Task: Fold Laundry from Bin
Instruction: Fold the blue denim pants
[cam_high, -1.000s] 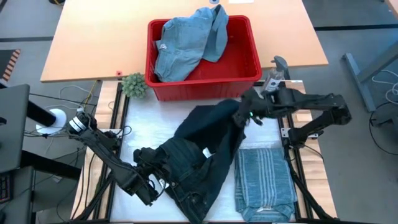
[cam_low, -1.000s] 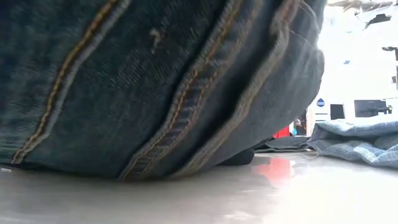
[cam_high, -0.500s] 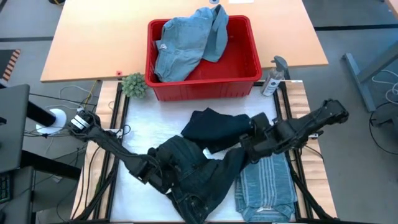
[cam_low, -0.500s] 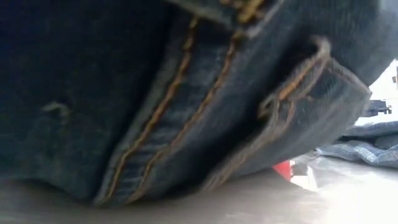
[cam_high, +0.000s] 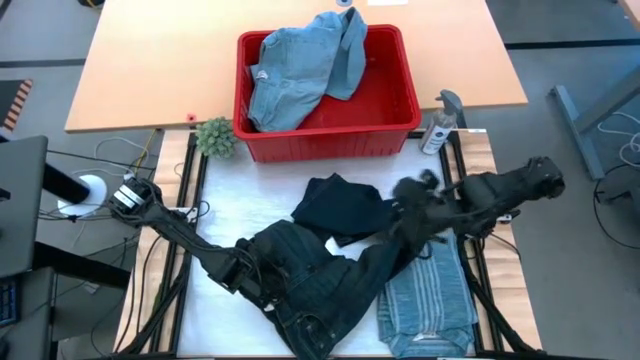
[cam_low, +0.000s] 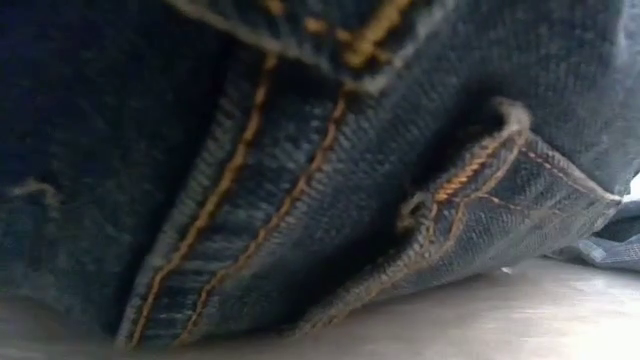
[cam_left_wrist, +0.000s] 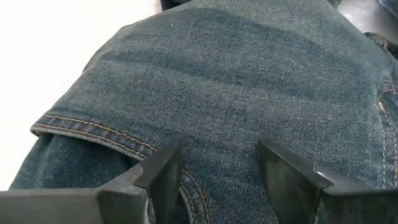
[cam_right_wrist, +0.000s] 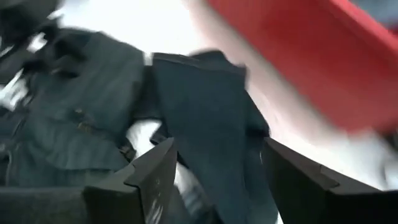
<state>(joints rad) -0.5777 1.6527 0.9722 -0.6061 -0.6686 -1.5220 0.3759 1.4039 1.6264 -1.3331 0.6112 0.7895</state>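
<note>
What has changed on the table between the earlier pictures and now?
The right gripper carried the trouser leg of the dark jeans from near the red bin down over the pile, then opened and let go. The left gripper stayed open over the jeans. The bin's denim pieces and striped shirt did not move.

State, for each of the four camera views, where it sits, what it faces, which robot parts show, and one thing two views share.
High: overhead, facing down on red bin, dark jeans, both arms.
Low: at tabletop, filled by jeans' seams; no robot.
Left wrist: over denim pressed by left gripper.
Right wrist: past open right gripper toward jeans and bin.
Shared: jeans in all.
</note>
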